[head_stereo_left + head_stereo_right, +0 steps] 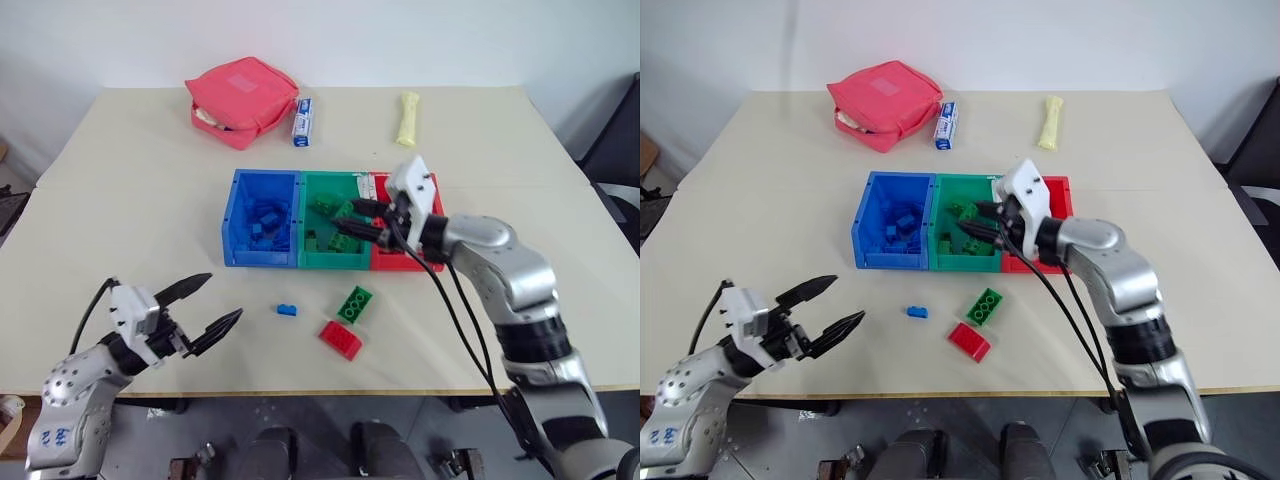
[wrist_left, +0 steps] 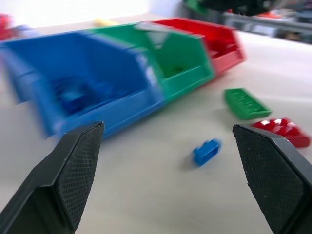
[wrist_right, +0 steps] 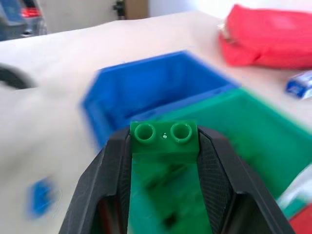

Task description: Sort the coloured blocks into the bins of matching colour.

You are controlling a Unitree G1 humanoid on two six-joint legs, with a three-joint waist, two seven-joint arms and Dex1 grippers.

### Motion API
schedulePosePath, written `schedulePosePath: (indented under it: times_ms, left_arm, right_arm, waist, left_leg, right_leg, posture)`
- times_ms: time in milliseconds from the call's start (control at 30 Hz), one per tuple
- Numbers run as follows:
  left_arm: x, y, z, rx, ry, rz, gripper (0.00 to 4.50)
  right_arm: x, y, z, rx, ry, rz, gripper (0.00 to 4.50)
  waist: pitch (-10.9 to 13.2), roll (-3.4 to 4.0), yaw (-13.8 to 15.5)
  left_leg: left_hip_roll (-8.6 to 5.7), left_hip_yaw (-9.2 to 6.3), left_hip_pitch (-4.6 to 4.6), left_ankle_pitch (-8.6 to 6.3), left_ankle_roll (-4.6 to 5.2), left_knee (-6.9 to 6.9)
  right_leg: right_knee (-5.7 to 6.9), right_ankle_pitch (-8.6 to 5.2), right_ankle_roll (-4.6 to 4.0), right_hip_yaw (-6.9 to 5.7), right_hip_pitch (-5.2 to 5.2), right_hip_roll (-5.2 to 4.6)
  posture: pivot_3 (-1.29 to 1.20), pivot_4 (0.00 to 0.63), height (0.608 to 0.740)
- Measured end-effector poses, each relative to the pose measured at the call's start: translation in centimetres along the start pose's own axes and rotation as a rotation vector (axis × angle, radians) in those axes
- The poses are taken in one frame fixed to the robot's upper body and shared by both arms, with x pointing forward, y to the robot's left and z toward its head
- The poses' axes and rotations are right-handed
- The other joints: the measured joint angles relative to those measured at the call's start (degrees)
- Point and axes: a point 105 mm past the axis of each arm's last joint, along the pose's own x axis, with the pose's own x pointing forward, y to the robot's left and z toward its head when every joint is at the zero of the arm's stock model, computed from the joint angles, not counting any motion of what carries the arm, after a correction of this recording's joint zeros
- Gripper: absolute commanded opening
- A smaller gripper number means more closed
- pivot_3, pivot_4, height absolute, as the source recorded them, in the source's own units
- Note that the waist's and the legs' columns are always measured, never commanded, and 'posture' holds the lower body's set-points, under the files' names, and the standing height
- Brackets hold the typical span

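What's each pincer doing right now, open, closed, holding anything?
Left pincer: open, empty.
Right pincer: closed on a green block, over the green bin.

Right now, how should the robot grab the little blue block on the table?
Come straight down on the small blue block and pinch its two long sides. It lies flat, alone on the bare table, with room around it. The left gripper, fingers wide open, is nearest.

Three blocks (image 1: 341, 318) on table (image 1: 120, 210) before bins (image 1: 262, 262).
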Motion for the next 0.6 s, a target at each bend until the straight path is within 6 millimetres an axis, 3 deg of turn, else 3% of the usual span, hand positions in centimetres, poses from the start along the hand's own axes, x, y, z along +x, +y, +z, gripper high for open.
schedulePosePath:
  times_ms: [100,267,333,433,600]
  left_arm:
    - [-0.4,0.0,-0.1,0.004,0.006,0.008,4.50]
    - [-0.3,-0.1,0.2,0.019,0.003,0.003,4.50]
    - [-0.2,-0.2,0.2,0.021,0.015,-0.007,4.50]
    - [0.1,-0.4,0.5,0.039,0.028,-0.061,4.50]
    - [2.0,-0.8,0.5,0.141,0.075,-0.235,4.50]
  right_arm:
    - [1.4,-1.1,-0.5,0.021,0.013,-0.038,2.84]
    - [1.6,-1.0,-1.3,0.000,0.038,-0.021,4.47]
    - [1.3,-0.7,-0.8,-0.016,0.027,-0.001,4.47]
    - [-1.2,0.2,-0.7,-0.065,0.024,0.068,4.47]
    - [-7.2,1.1,-4.2,0.004,0.125,0.064,4.47]
  waist:
    - [0.00,0.00,0.23]
    - [0.00,0.00,0.06]
    - [0.00,0.00,-0.15]
    - [0.00,0.00,0.24]
    - [0.00,0.01,0.70]
  left_leg:
    - [-0.04,0.00,-0.12,-0.01,0.02,0.05]
    - [-0.04,0.05,-0.15,-0.04,0.07,0.07]
    - [-0.02,0.05,-0.15,-0.02,0.03,0.05]
    - [-0.02,0.01,-0.16,-0.02,0.04,0.05]
    - [-0.04,0.00,-0.12,-0.05,0.12,0.07]
  right_leg:
    - [0.08,0.00,0.00,-0.01,-0.11,-0.03]
    - [0.09,0.01,0.01,-0.01,-0.11,-0.03]
    - [0.08,0.01,0.00,-0.01,-0.16,-0.02]
    - [0.03,0.01,0.00,-0.02,-0.11,-0.03]
    - [-0.31,0.02,0.02,-0.03,0.14,-0.06]
  posture:
    - [0.00,0.150,0.740]
    - [0.00,0.150,0.740]
    - [0.00,0.150,0.740]
    - [0.00,0.150,0.740]
    - [0.00,0.150,0.740]
